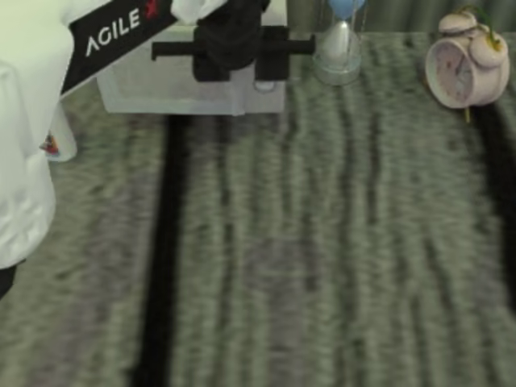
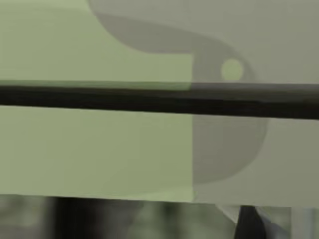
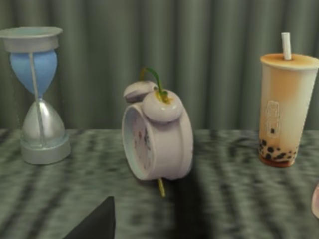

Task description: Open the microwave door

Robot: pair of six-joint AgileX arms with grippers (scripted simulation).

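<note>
At the far left edge of the table, top view: the small boxy off-white microwave (image 1: 193, 85) sits under my left arm, whose black left gripper (image 1: 234, 44) lies across its top front. I cannot tell whether that gripper is clenched or released. A dark bar runs sideways from it along the front edge. Beside the microwave stand a clear hourglass with blue sand (image 1: 339, 44) and, farther right, a pale pink twin-bell alarm clock (image 1: 466, 63). A small white cup (image 1: 58, 137) sits at the left. The grey streaked woven tabletop (image 1: 322, 258) fills the rest.

Left wrist view: a pale flat panel, probably the white microwave door (image 2: 99, 149), fills the frame, crossed by the dark bar (image 2: 159, 99). I judge the door rigid, light and hinged; its free edge is the likely hold, and the smooth face may slip.

Right wrist view: my right arm is parked, with only a dark corner of it showing. Hourglass, clock and a tan bubble tea cup with straw (image 3: 284, 109) stand before grey-green pleated curtains (image 3: 209, 45).
</note>
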